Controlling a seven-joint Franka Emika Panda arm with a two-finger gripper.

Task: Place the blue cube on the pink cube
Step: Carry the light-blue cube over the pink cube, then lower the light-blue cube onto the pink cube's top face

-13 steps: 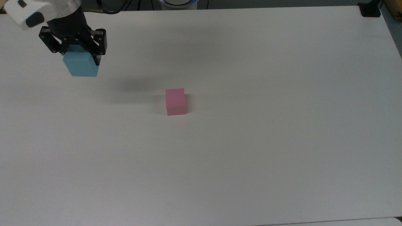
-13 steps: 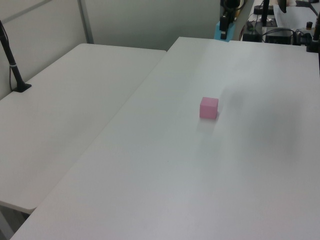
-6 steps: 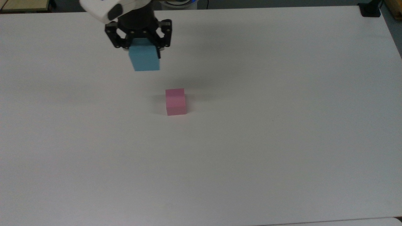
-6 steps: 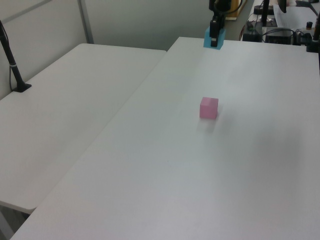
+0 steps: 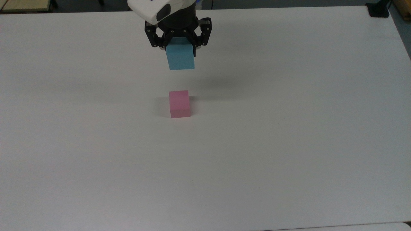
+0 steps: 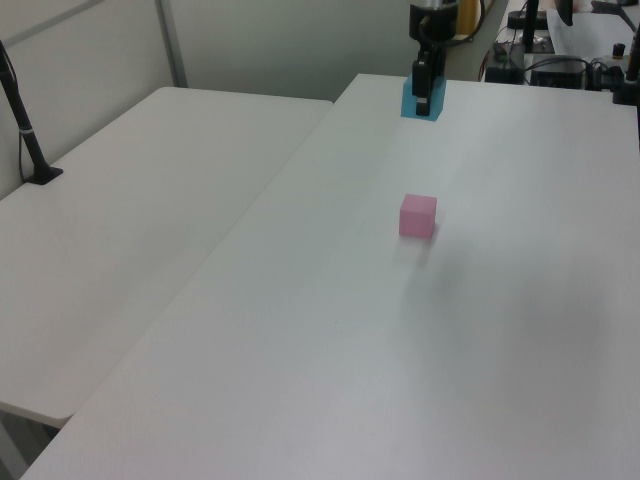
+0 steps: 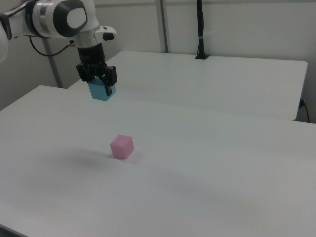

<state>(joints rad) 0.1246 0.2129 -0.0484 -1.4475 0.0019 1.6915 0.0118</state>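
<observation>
A light blue cube (image 5: 181, 58) hangs in the air, held between the black fingers of my gripper (image 5: 179, 53), which is shut on it. In the left view the blue cube (image 6: 419, 102) sits near the table's far end, under the gripper (image 6: 424, 95). The right view shows the gripper (image 7: 102, 85) holding the blue cube (image 7: 101, 91) well above the table. A pink cube (image 5: 179, 104) rests alone on the white table, directly below the blue cube in the top view. The pink cube (image 6: 418, 215) (image 7: 122, 146) stands apart from the gripper, untouched.
The white table (image 5: 289, 128) stretches wide around the pink cube. A second white table (image 6: 130, 200) adjoins it on the left view's left. A black post base (image 5: 378, 10) stands at the top view's upper right corner. Equipment and cables (image 6: 560, 60) lie beyond the far edge.
My gripper has carried the blue cube to the right in the top view, from the far left edge to a spot in line with the pink cube. The pink cube stayed still.
</observation>
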